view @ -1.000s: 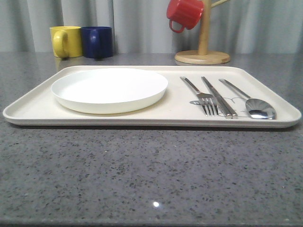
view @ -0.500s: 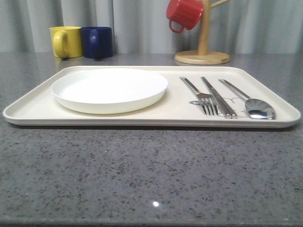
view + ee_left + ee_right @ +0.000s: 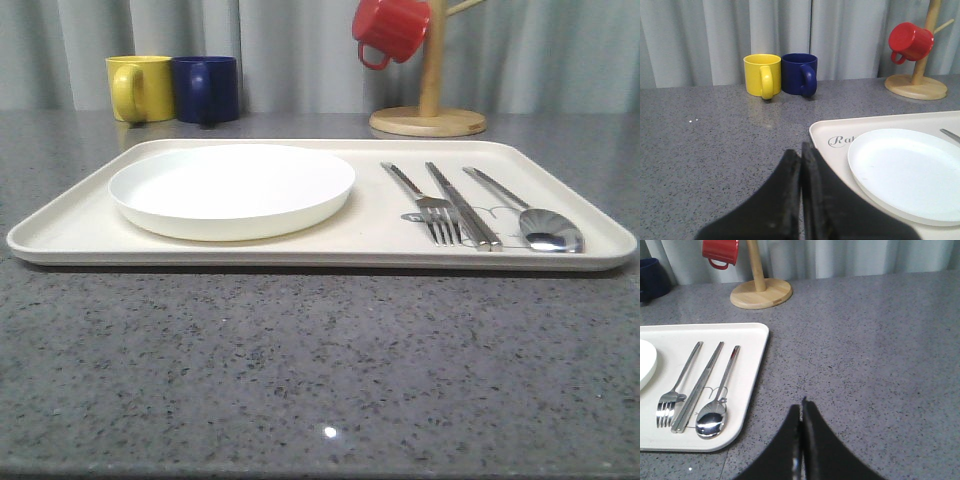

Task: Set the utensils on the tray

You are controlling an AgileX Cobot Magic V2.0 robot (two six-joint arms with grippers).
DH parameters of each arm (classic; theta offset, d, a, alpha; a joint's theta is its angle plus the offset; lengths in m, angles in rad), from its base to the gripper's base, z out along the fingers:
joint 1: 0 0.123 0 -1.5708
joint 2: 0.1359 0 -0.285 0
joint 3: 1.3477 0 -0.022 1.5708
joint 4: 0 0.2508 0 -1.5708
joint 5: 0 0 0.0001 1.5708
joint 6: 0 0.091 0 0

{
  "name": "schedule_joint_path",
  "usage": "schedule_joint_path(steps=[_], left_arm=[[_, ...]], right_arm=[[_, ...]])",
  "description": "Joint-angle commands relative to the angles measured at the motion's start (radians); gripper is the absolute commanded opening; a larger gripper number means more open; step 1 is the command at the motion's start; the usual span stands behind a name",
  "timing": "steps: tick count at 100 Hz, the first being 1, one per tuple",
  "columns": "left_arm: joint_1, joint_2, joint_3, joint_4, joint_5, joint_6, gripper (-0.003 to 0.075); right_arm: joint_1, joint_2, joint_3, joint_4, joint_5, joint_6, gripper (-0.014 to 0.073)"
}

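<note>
Cutlery lies on the cream tray [image 3: 330,250] already: fork [image 3: 432,205], knife [image 3: 462,205] and spoon [image 3: 530,218] side by side, beside the white plate [image 3: 232,188]. Right gripper [image 3: 801,440] is clenched and empty over the bare counter, with the spoon nearest to it across the tray rim. Left gripper [image 3: 801,200] is also closed on nothing, near the tray corner. Such thin polished steel looks stiff, light and slippery; I would pinch mid-handle, across the narrow width.

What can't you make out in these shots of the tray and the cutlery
- Tray lettering, left wrist view: only "Ra" shows; the white plate hides the rest.
- Rabbit drawing, front view: mostly hidden beneath the knife and spoon.
- Blue mug, right wrist view: cut off by the picture edge.
</note>
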State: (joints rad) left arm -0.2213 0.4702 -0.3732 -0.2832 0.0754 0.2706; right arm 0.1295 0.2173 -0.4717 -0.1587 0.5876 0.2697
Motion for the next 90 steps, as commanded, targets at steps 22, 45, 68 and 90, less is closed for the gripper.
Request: schedule_joint_path(steps=[22, 45, 68, 90], left_arm=[[-0.004, 0.005, -0.028, -0.002, -0.085, 0.000, -0.0018], [-0.004, 0.005, -0.028, -0.002, -0.085, 0.000, -0.0018], [-0.004, 0.005, -0.028, -0.002, -0.085, 0.000, -0.0018], [-0.004, 0.005, -0.028, -0.002, -0.085, 0.000, -0.0018]], right_arm=[[-0.005, 0.011, -0.025, -0.020, -0.080, -0.009, -0.0068], [-0.005, 0.011, -0.025, -0.020, -0.080, -0.009, -0.0068], [-0.005, 0.011, -0.025, -0.024, -0.090, -0.009, -0.0068], [-0.005, -0.026, 0.005, -0.008, -0.195, -0.041, -0.0068]])
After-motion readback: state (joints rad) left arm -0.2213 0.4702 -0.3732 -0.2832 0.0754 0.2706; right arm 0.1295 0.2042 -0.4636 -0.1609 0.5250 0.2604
